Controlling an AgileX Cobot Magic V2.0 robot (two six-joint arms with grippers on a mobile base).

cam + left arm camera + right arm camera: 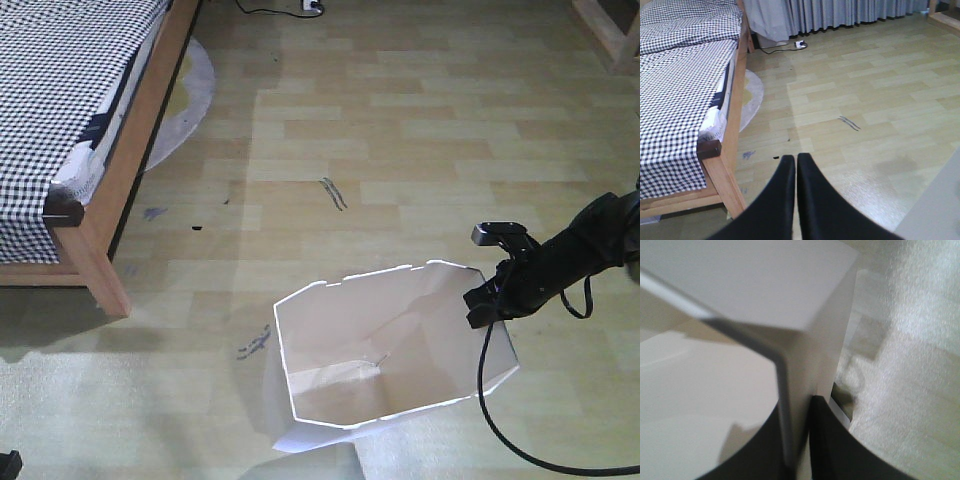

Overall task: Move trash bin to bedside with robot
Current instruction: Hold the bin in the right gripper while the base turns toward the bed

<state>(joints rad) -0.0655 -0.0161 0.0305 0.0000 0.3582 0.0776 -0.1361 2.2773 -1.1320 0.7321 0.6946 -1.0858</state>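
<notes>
Right gripper (480,305) is clamped on the bin (390,350) rim, wall pinched between its fingers (830,440). Left gripper (796,165) is closed, empty. Bed (110,200) stands well apart to the right gripper's left.

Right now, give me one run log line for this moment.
right gripper: shut on trash bin rim | left gripper: shut, empty | bin: held off floor, apart from bedside

Pale wood-plank floor (420,130) lies under the raised white trash bin (330,400) at 6 o'clock, the wooden bed frame (110,220) at 9, a round grey mat (190,95) beside it, and a power strip (312,6) at 12.
</notes>
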